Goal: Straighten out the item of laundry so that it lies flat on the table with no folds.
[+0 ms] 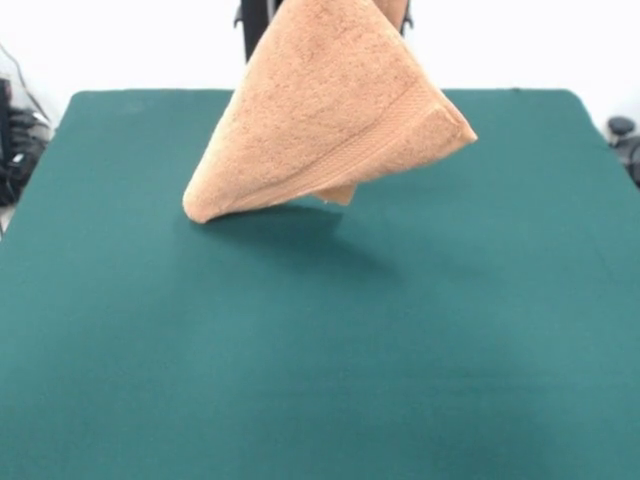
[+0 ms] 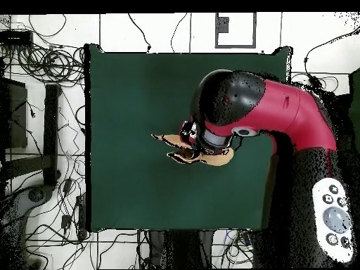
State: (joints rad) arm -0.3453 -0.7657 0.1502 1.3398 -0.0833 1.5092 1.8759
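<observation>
Orange-tan towel (image 1: 325, 115) hanging folded in a cone from above the frame, its lowest corner at or just above the green surface (image 1: 320, 380), the rest well clear. The arm (image 2: 281, 116) covers most of the cloth from overhead; the jaws are hidden, so their state cannot be told. Step in hand: lifting. Next, judged: lower and drag so the cloth spreads flat.

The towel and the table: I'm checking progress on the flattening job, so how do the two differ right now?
The towel is orange-tan and fluffy; the table is dark green and smooth. The towel hangs lifted in a draped, folded cone, only its lowest corner near the surface; the table lies flat. The towel is far smaller than the table.
</observation>
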